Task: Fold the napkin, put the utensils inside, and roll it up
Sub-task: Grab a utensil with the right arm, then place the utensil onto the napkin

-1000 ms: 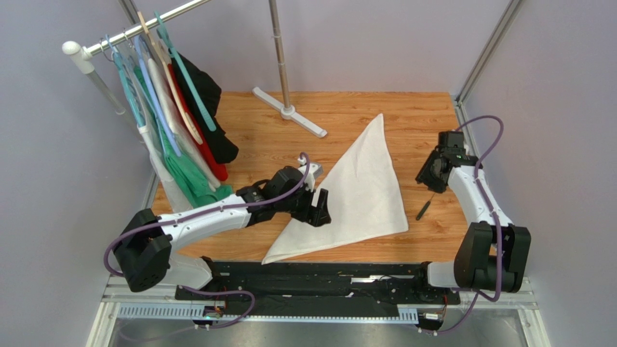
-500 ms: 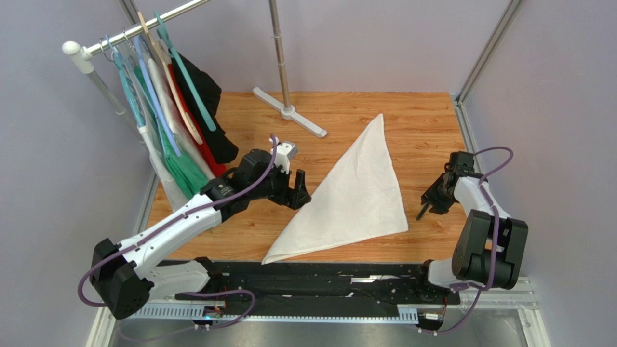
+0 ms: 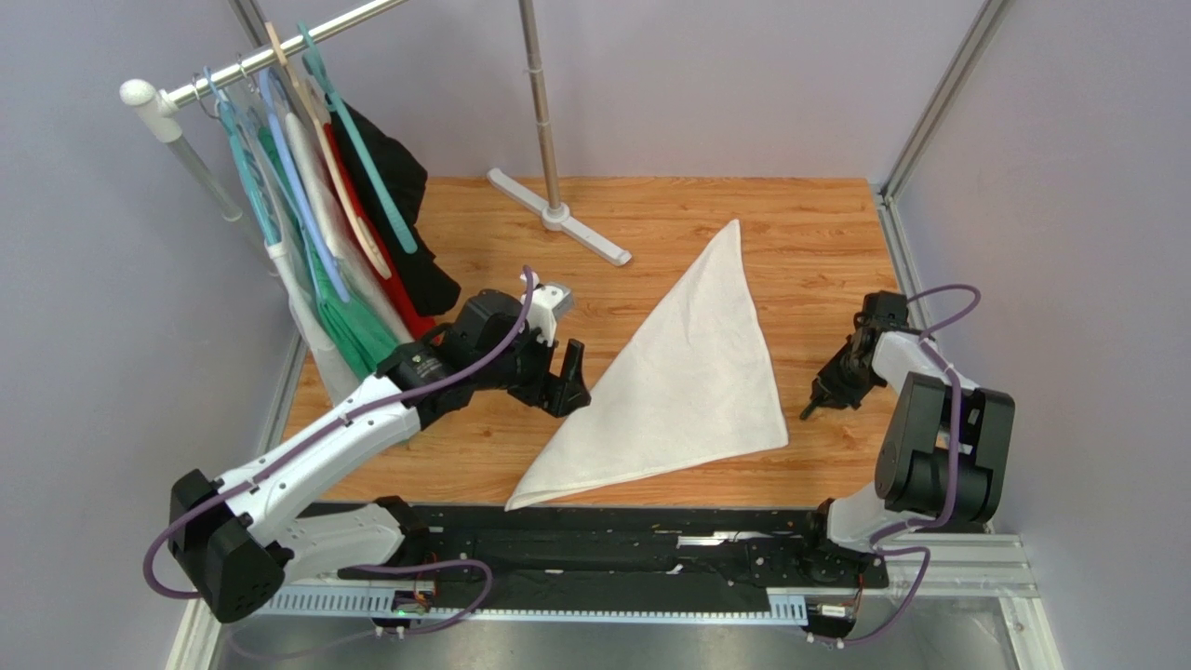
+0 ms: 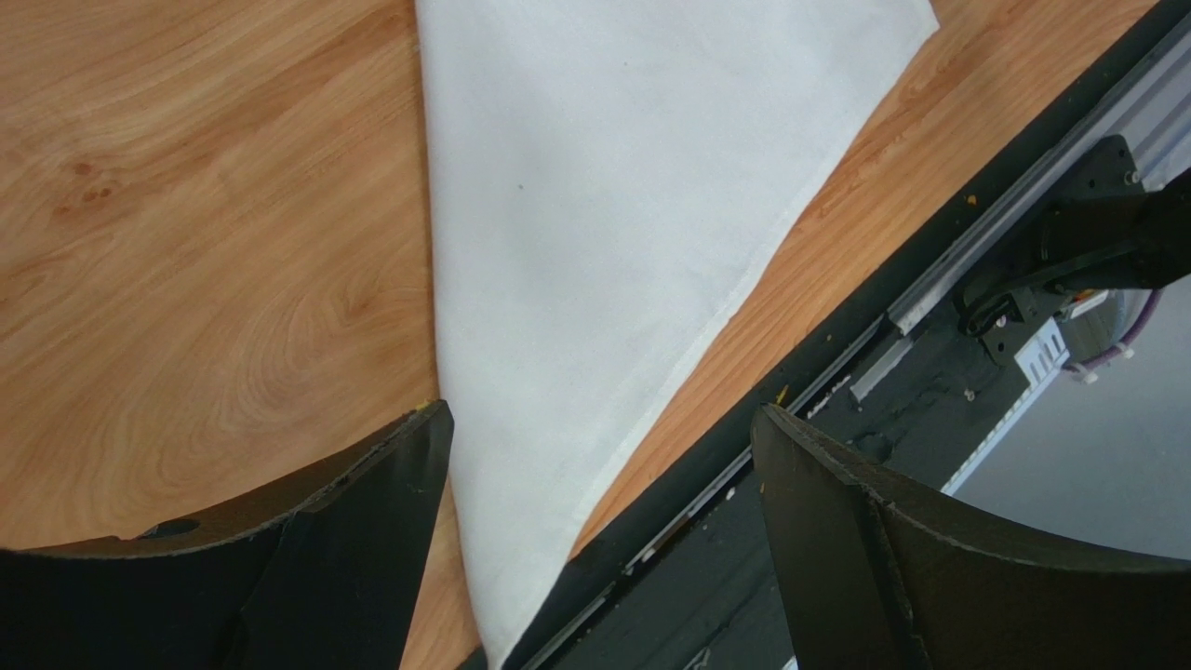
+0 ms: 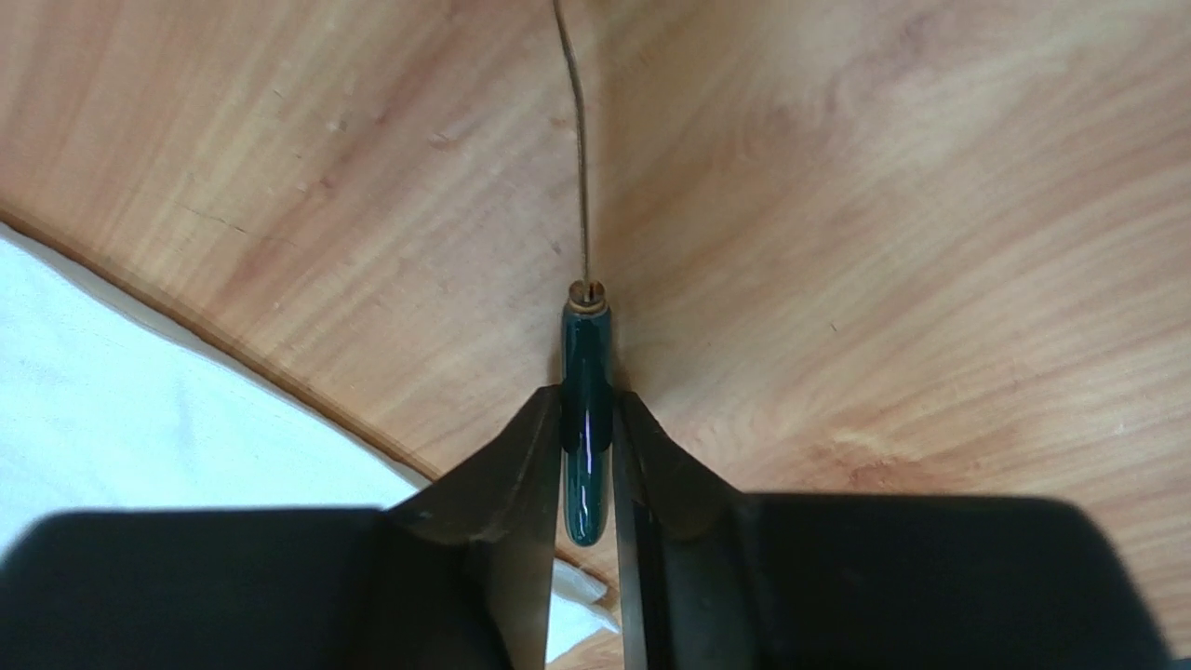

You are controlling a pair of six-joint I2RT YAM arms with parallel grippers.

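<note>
The napkin (image 3: 692,370) lies flat on the wooden table (image 3: 489,265), folded into a long triangle. Its long axis slants from a narrow tip near the near edge, left of the middle, up to a sharp tip pointing at the far edge, right of the middle. Its blunter third corner faces the near right corner of the table. The left hand (image 3: 571,380) hangs just beside the napkin's long left edge with its fingers (image 4: 364,517) set wide apart. In the left wrist view the napkin (image 4: 615,210) narrows down toward the gap between them, with the table's near edge and a black rail alongside. The utensil (image 3: 808,412) is close to the right edge of the table, apart from the napkin's right side, lying slantwise from near left to far right. The right hand (image 3: 825,398) is down on it. In the right wrist view the fingers (image 5: 510,475) press on both sides of the utensil's (image 5: 587,419) dark green handle, clamping it. Its long axis lines up with the fingers, and a thin metal shaft runs straight on from the handle, away from the hand, along the wood. An edge of the napkin (image 5: 126,391) shows at the lower left of that view. Whether the utensil is off the table, I cannot tell. A rack of clothes (image 3: 336,210) stands at the far left corner.
</note>
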